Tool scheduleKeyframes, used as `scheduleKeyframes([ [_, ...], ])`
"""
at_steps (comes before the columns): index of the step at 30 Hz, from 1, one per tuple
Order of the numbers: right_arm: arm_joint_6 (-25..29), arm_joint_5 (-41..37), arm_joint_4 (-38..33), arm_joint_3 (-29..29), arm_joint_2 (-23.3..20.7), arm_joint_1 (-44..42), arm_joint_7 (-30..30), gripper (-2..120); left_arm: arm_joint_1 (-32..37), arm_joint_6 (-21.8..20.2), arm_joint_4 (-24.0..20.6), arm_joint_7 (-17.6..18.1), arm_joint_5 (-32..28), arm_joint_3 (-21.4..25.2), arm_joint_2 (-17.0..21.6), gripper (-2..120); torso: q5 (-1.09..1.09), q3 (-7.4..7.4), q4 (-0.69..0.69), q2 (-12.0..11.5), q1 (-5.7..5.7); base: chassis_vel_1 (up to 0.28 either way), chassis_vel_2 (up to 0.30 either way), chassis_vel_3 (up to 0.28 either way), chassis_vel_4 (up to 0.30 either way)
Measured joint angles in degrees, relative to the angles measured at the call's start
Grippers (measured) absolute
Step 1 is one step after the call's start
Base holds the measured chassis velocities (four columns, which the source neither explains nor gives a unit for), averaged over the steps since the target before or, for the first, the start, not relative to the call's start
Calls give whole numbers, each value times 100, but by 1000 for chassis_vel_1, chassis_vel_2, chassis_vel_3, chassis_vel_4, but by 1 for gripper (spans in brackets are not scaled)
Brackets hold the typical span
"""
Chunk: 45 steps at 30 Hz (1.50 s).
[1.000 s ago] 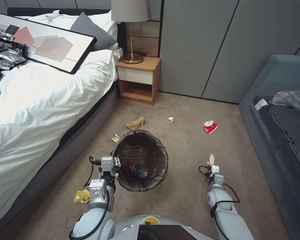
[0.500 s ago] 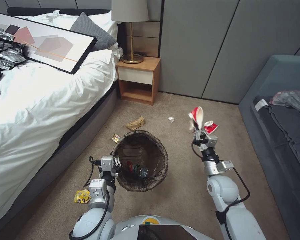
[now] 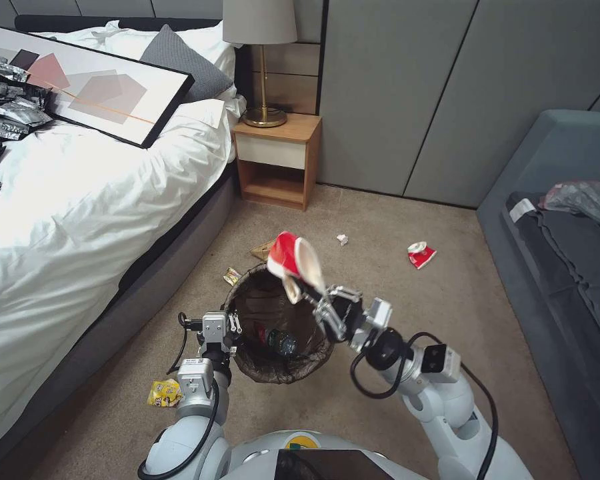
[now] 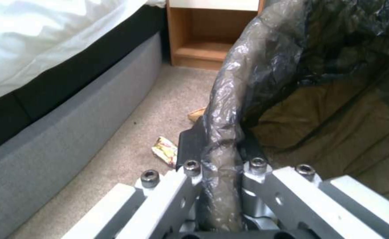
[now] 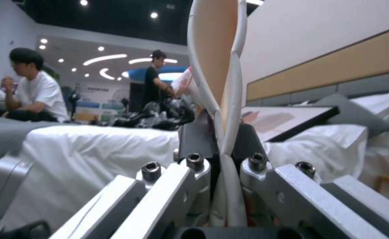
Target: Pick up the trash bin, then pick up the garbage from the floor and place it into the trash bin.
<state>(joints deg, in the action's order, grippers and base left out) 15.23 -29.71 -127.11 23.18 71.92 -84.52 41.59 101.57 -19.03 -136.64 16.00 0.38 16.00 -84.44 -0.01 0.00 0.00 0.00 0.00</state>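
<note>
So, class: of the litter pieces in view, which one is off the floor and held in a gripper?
The crushed red-and-white cup, pinched by the right gripper above the trash bin. The red-and-white packet, brown paper bag and yellow wrapper all lie on the carpet.

A white-sheeted bed (image 3: 80, 200) fills nine o'clock, a framed abstract picture (image 3: 80, 80) and grey pillow (image 3: 180, 57) at eleven. A wooden nightstand (image 3: 277, 160) with a brass lamp (image 3: 261, 60) stands at twelve. A grey sofa (image 3: 560, 253) lies at three.
</note>
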Motion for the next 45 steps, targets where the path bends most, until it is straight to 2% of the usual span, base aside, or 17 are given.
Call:
scheduleKeyframes([
  [6,-35,439,428,-605,-50,-61,226,0,0,0,0,0,0,0,0,3,0,0,0,0,0,0,0,0,0],
  [17,170,866,1271,-831,99,-16,191,2,0,0,0,0,0,0,0,3,0,0,0,0,0,0,0,0,0],
  [22,230,1011,1435,-837,123,-14,181,23,0,0,0,0,0,0,0,3,1,0,0,0,0,0,0,0,0],
  [23,230,1011,1435,-837,123,-14,181,23,0,0,0,0,0,0,0,3,1,0,0,0,0,0,0,0,0],
  [26,247,1050,1438,-841,119,-27,182,40,0,0,0,0,0,0,0,3,0,0,0,0,0,0,0,0,0],
  [28,248,1052,1435,-839,118,-27,182,42,0,0,0,0,0,0,0,3,0,0,0,0,0,0,0,0,0],
  [29,250,1053,1429,-829,114,-29,181,49,1,0,0,0,0,0,0,3,1,0,0,0,0,0,0,0,0],
  [30,250,1053,1429,-829,114,-29,181,49,1,0,0,0,0,0,0,3,1,0,0,0,0,0,0,0,0],
  [33,252,1053,1360,-792,74,-52,179,65,1,0,0,0,0,0,0,3,0,0,-1,0,0,0,0,0,0],
  [37,252,1048,1333,-759,53,-59,178,73,0,0,0,0,0,0,0,3,1,0,0,0,0,0,0,0,0],
  [39,252,1040,1269,-719,26,-78,180,86,1,0,0,0,0,0,0,3,1,0,0,0,0,0,0,0,0],
  [40,252,1040,1269,-719,26,-78,180,86,1,0,0,0,0,0,0,3,1,0,0,0,0,0,0,0,0],
  [42,254,1037,1123,-666,7,-123,211,97,0,0,0,0,0,0,0,3,1,0,0,0,0,0,0,0,0],
  [45,282,1049,892,-585,-7,-185,228,100,0,0,0,0,0,0,0,3,1,0,0,0,0,0,0,0,0],
])
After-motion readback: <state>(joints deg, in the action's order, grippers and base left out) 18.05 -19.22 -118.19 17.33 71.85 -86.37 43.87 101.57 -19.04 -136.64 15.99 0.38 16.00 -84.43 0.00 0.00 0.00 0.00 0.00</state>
